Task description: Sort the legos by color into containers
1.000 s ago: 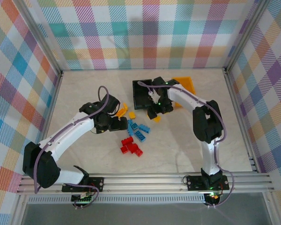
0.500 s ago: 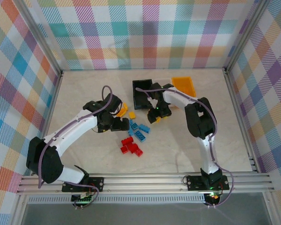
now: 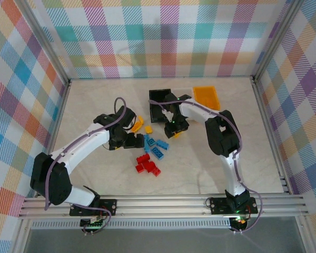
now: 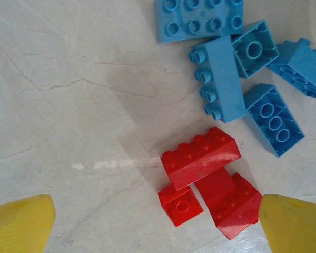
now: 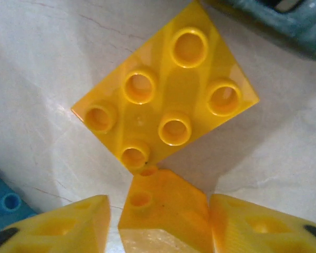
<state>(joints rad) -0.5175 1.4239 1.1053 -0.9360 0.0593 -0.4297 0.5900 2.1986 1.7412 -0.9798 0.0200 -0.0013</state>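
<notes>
My right gripper (image 3: pixel 175 126) (image 5: pixel 160 224) is down on the table just in front of the black bin (image 3: pixel 160 103). Its yellow fingers (image 5: pixel 58 226) are closing round a small yellow brick (image 5: pixel 163 211), which still rests on the table. A larger flat yellow brick (image 5: pixel 166 108) lies just beyond, touching it at a corner. My left gripper (image 3: pixel 129 139) (image 4: pixel 158 226) hangs wide open over the red bricks (image 4: pixel 200 158) (image 3: pixel 146 163), holding nothing. Several blue bricks (image 4: pixel 221 79) (image 3: pixel 157 146) lie beside the red ones. The orange bin (image 3: pixel 206 96) stands at the back right.
Two more yellow bricks (image 3: pixel 139 125) lie left of the black bin, near my left wrist. A pale clear bin (image 3: pixel 183 94) sits between the black and orange ones, partly hidden by my right arm. Bare tabletop (image 3: pixel 95 105) spreads to both sides and in front.
My right gripper has moved down to the yellow brick and narrowed its jaws round it. My left gripper has barely moved and stays open.
</notes>
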